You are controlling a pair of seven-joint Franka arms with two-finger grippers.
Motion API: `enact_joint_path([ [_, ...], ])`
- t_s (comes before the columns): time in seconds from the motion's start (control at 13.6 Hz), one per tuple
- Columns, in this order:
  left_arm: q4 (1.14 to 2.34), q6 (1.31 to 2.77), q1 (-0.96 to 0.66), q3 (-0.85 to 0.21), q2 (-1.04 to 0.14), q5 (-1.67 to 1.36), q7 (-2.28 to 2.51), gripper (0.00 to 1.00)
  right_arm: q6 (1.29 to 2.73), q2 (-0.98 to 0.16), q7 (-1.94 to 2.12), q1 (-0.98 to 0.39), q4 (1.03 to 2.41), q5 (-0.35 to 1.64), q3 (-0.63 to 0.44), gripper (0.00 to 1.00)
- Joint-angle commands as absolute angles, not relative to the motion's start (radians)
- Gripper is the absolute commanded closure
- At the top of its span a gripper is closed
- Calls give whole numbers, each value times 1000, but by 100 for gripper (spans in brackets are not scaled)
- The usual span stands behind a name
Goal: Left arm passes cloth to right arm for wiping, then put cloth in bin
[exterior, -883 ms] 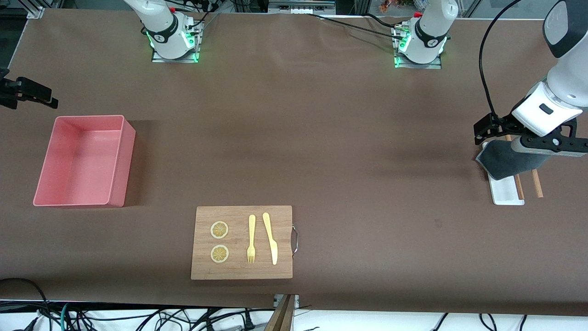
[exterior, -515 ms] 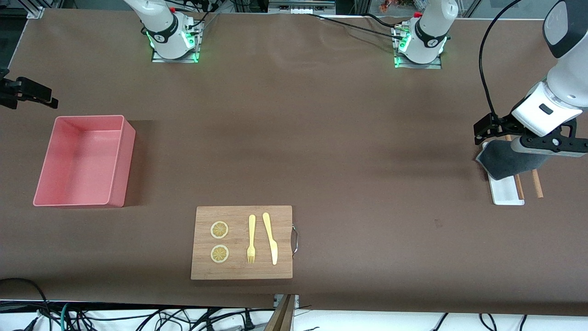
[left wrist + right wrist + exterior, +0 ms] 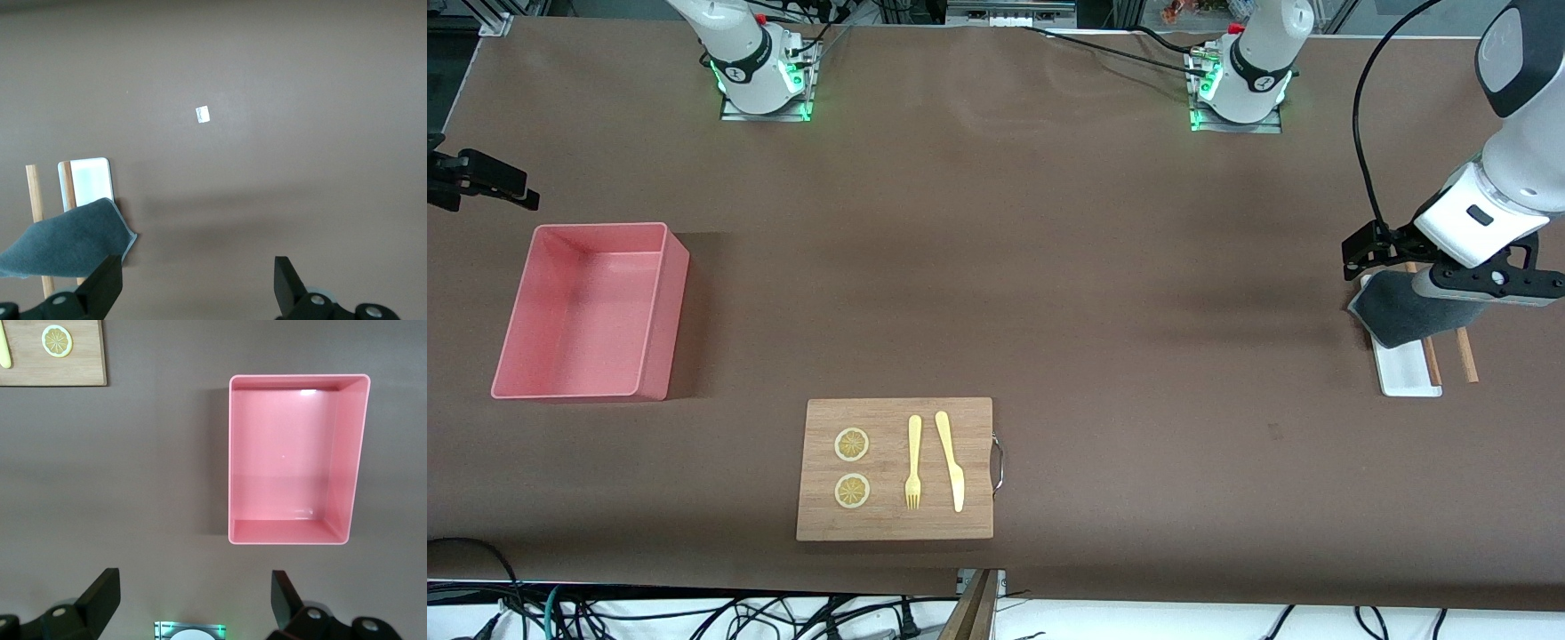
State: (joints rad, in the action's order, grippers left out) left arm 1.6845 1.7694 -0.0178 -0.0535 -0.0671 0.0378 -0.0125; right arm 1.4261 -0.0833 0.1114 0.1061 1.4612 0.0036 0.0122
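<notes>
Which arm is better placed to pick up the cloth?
Left. The left gripper hangs open beside the cloth on the tray; the right gripper is open near the bin.

A matte brown sheet covers the whole table, lit evenly from above, with soft shadows falling across its middle. Along the table edge nearest the front camera runs a strip of white floor strewn with tangled black cables. Past the edge where the bases stand, silver aluminium frame bars and further black cables show in a dim, cluttered area.
</notes>
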Motion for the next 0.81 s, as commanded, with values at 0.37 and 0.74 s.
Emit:
enact_joint_path([
  [0.37, 1655, 1717, -20, -51, -100, 38, -31, 0, 1424, -92, 117, 117, 1437, 9, 18, 0],
  [0.74, 1629, 1710, -21, -52, -117, 38, -31, 0, 1424, -92, 115, 117, 1437, 6, 18, 0],
])
